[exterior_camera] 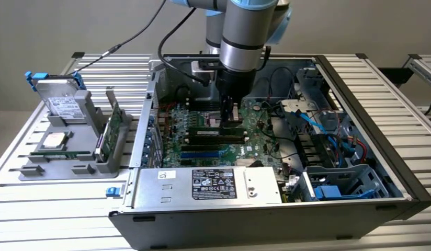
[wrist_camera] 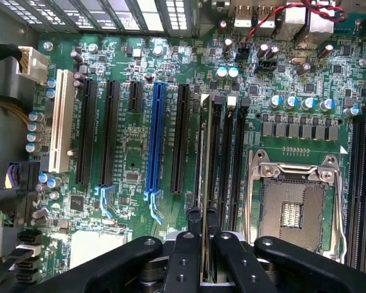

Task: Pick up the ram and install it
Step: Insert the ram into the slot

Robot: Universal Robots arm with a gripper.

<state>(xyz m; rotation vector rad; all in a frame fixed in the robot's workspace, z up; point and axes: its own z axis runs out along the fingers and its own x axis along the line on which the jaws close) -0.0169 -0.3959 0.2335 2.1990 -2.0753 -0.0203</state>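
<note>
1. Jaws: pinching the long, thin green circuit-board ram stick [wrist_camera: 202, 183], seen edge-on.
2. Ram stick: pick-up done; it lies along the black memory slots [wrist_camera: 224, 159] of the green motherboard [wrist_camera: 128, 152].
3. Left, as judged: full seating cannot be confirmed, and the jaws have not let go.

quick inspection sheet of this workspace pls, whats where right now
surface: slatted aluminium table, carrying an open black computer case
job's things: thin green ram stick, edge-on over the black memory slots
clutter: grey rack with a silver hard drive and green expansion card
grippers: black gripper shut on the ram stick
cables: blue cables inside the case; black cable along the arm
surroundings: plain grey wall
</note>
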